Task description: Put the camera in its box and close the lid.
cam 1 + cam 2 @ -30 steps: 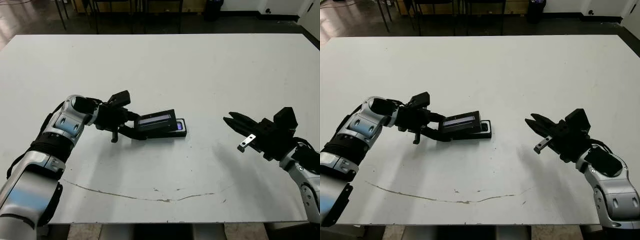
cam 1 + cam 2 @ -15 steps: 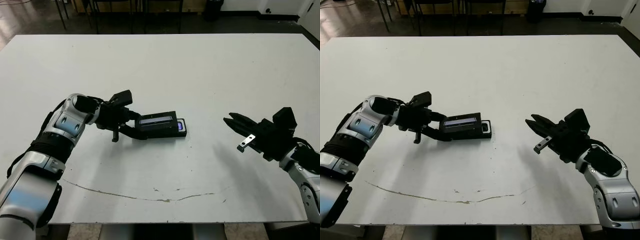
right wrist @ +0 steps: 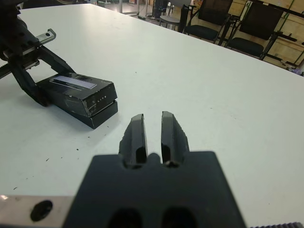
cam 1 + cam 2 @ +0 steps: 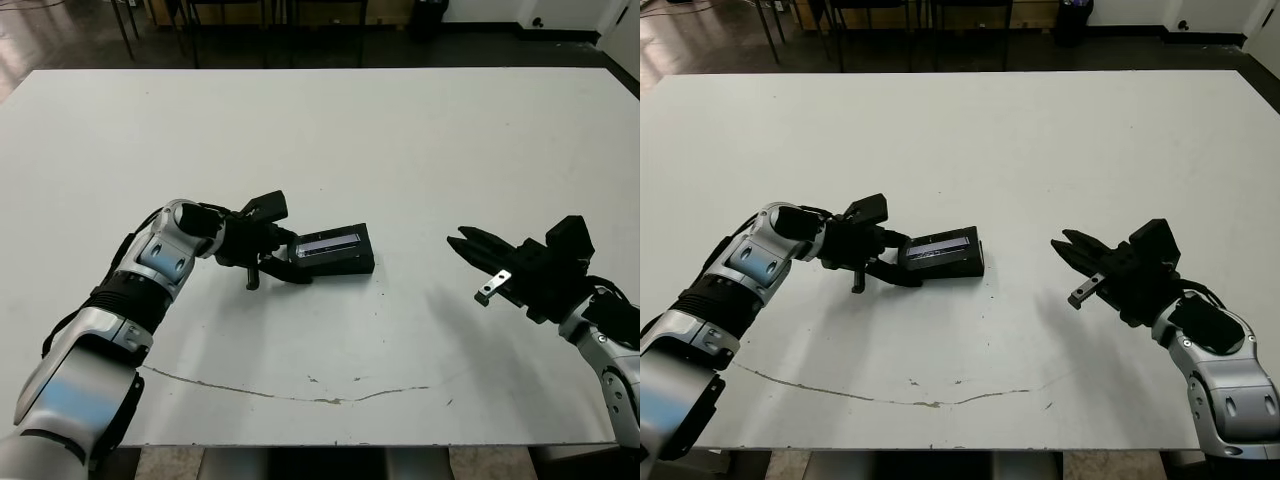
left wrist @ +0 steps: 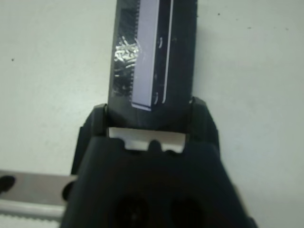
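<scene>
Nearly shut: the lid [image 4: 333, 243] sits on the box [image 4: 348, 264], the left gripper [image 4: 284, 263] clamped on the lid's near end.
Press down evenly until the lid's edges line up with the box, then release cleanly. Camera not visible, presumably inside. Right gripper [image 4: 470, 245] hangs well away from the box, fingers slightly parted, holding nothing.

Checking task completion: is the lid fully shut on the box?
Nearly shut. The lid sits stacked on the box, covering it, with the left gripper at its end.
</scene>
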You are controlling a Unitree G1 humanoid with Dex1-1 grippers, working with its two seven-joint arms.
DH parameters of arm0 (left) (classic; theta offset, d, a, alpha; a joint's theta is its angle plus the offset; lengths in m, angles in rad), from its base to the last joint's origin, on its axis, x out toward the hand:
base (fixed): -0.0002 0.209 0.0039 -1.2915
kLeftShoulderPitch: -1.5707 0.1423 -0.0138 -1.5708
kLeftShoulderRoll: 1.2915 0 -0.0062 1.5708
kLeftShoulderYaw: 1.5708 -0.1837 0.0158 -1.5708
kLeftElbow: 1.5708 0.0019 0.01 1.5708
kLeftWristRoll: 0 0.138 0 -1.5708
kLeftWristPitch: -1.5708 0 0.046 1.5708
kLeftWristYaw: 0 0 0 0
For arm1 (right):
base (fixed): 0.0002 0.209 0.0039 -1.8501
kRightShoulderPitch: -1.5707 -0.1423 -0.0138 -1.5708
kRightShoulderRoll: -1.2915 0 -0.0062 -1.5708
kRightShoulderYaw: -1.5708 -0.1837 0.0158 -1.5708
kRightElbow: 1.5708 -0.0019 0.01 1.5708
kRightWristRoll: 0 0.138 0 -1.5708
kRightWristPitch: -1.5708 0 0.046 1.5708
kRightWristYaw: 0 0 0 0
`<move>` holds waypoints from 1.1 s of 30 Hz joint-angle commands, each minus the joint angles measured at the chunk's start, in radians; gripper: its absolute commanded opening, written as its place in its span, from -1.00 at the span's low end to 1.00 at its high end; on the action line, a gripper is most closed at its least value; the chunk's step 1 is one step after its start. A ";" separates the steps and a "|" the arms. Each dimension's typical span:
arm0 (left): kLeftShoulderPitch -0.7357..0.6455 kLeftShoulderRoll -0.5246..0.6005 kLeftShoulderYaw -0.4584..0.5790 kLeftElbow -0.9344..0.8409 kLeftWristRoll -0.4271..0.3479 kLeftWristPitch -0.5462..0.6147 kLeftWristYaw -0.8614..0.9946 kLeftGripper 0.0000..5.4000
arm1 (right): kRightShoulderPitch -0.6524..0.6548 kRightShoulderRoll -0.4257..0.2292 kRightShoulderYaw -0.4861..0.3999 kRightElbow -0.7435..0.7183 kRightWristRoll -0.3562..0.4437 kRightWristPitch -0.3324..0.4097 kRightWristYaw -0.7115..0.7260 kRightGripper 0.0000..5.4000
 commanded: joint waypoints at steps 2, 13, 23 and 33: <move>0.003 -0.011 -0.041 -0.004 0.031 0.042 -0.009 -0.57 | 0.010 -0.018 0.002 -0.002 -0.014 0.014 -0.007 -1.00; -0.034 -0.077 -0.101 -0.065 0.060 0.126 0.028 -0.57 | 0.010 -0.014 0.010 0.003 -0.022 -0.004 0.005 -1.00; -0.023 -0.099 -0.124 -0.134 0.077 0.203 0.054 -0.57 | 0.029 -0.013 0.006 -0.012 -0.016 0.006 0.002 -1.00; -0.033 -0.063 -0.153 -0.155 0.107 0.187 0.016 -0.42 | 0.028 -0.013 0.008 -0.017 -0.010 0.018 0.002 -1.00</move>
